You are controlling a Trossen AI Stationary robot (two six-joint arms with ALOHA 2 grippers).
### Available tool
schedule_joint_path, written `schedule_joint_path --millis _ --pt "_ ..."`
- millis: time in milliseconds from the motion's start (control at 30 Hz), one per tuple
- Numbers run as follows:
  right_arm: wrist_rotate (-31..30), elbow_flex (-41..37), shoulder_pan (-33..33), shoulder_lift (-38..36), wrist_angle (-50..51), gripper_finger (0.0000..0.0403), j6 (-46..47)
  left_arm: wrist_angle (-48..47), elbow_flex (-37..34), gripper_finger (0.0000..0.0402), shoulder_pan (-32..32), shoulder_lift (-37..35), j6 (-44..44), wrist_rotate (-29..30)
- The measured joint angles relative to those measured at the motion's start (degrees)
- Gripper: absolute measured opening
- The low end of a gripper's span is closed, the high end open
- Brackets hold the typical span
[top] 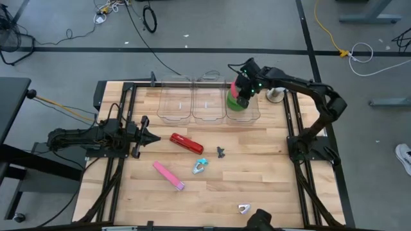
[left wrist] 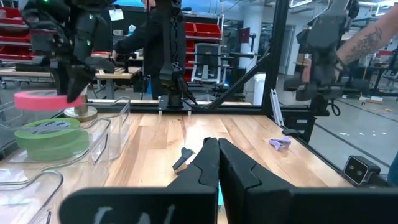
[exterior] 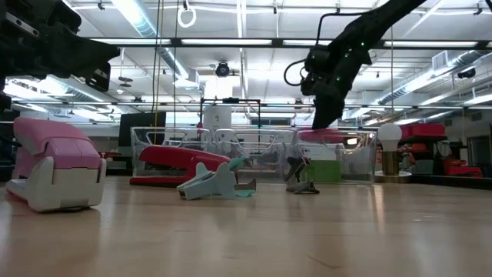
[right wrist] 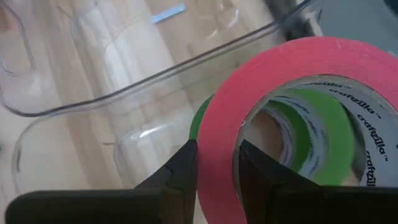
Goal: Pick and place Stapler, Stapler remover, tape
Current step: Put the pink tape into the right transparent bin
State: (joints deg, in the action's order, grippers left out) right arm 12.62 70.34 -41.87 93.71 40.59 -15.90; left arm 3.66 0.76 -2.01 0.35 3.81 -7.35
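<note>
My right gripper (top: 243, 94) is shut on the red tape roll (right wrist: 298, 68) over the rightmost clear bin (top: 252, 115). The green tape roll (right wrist: 326, 127) lies flat on that bin's floor, right under the red one. Both rolls also show in the left wrist view, red (left wrist: 38, 99) above green (left wrist: 53, 135). My left gripper (top: 151, 136) is shut and empty at the table's left, close to the red stapler (top: 186, 142). A pink stapler (top: 168, 175), a teal staple remover (top: 200, 167) and a dark staple remover (top: 221, 152) lie on the table. My right gripper pinches the red roll's wall (right wrist: 217, 134) between its two fingers, one finger (right wrist: 183, 171) outside the roll and one (right wrist: 255, 171) inside its open centre. The fingers come from above, pointing down. The roll hangs about level, lifted clear above the green roll.
Two more clear bins (top: 174, 104) (top: 207, 104) stand left of the rightmost one at the far edge. A small pale staple remover (top: 243, 208) lies near the front edge. A round white object (top: 276, 96) stands right of the bins. Black frame rails run along both table sides.
</note>
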Motion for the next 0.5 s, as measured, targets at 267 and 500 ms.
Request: schedule_joint_path --millis 267,500 --pt "-0.7 -1.9 0.0 2.4 -3.2 0.0091 0.0 0.0 0.0 0.0003 0.0 0.0 0.0 0.0" --pt "-1.1 -1.9 0.0 4.4 -4.2 0.0091 0.4 0.0 0.0 0.0003 0.0 0.0 0.0 0.0"
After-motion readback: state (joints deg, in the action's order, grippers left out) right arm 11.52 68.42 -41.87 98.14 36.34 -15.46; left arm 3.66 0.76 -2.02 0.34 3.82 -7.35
